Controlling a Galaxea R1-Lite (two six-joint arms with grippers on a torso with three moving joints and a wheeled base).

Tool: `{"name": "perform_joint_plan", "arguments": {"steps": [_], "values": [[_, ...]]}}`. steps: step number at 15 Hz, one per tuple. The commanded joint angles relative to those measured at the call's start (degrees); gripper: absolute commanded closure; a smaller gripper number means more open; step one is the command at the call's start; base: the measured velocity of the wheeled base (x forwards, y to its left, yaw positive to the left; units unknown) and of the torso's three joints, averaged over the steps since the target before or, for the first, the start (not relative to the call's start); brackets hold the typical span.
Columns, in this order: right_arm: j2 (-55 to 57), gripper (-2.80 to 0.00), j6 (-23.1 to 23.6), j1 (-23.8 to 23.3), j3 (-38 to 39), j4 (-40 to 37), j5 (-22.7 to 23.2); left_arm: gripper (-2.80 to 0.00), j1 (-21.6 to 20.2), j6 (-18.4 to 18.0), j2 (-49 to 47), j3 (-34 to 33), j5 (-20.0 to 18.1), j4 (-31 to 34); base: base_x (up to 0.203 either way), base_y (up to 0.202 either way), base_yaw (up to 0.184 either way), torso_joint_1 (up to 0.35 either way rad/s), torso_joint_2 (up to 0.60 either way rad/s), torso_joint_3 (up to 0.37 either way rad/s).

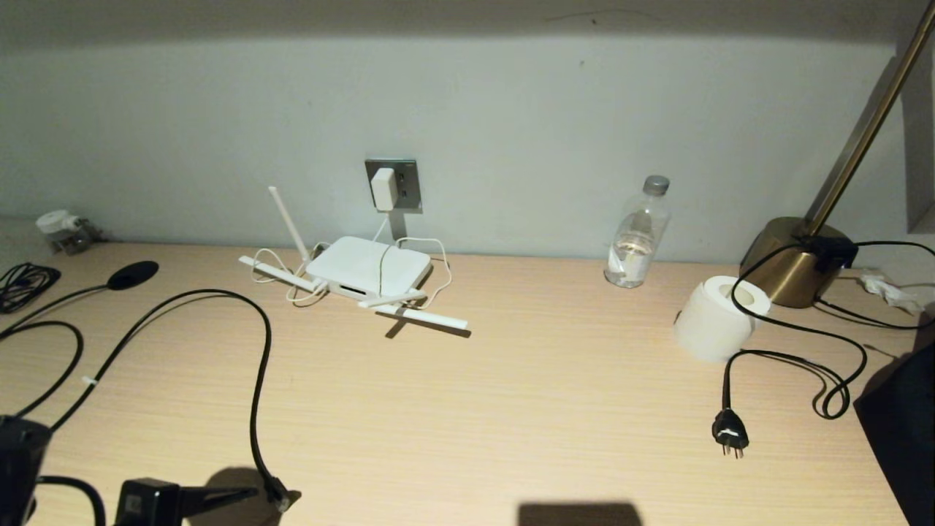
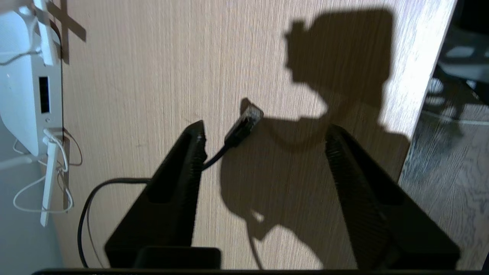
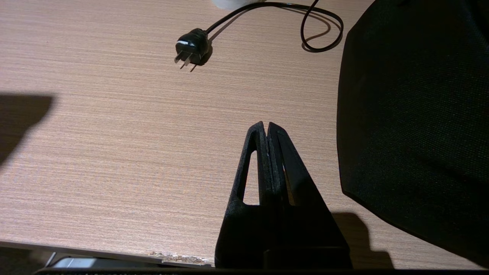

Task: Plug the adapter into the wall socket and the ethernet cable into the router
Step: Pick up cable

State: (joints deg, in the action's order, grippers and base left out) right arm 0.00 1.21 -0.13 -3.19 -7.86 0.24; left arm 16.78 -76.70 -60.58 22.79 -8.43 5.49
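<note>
The desk holds the router under the wall socket, where the adapter sits. My left gripper is spread around the ethernet cable, far from the router; my right gripper is pressed together.

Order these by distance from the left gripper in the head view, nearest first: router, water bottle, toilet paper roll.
From the left gripper, at the near left desk edge:
1. Router, back, left of centre.
2. Toilet paper roll, right side.
3. Water bottle, right, by the wall; close to the roll's distance, so their order is uncertain.
</note>
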Motion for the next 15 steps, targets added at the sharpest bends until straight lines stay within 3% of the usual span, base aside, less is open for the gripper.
{"name": "perform_joint_plan", "arguments": {"steps": [1,4,9,15], "values": [[0.0,0.00,0.0,0.0,0.0,0.0,0.0,-2.80,-0.8,-1.2,-1.9,-0.2,1.5,0.0,0.000,0.000,0.000,0.000,0.00,0.000],[0.1,0.00,0.0,0.0,0.0,0.0,0.0,-2.80,-1.6,-2.1,-5.6,0.4,2.7,-2.2,0.000,0.000,0.000,0.000,0.00,0.000],[0.0,0.00,0.0,0.0,0.0,0.0,0.0,-2.80,-1.9,-4.3,-12.8,0.3,2.7,-11.2,0.000,0.000,0.000,0.000,0.00,0.000],[0.1,0.00,0.0,0.0,0.0,0.0,0.0,-2.80,-3.8,-7.5,-14.7,0.2,2.8,-12.0,0.000,0.000,0.000,0.000,0.00,0.000]]}}
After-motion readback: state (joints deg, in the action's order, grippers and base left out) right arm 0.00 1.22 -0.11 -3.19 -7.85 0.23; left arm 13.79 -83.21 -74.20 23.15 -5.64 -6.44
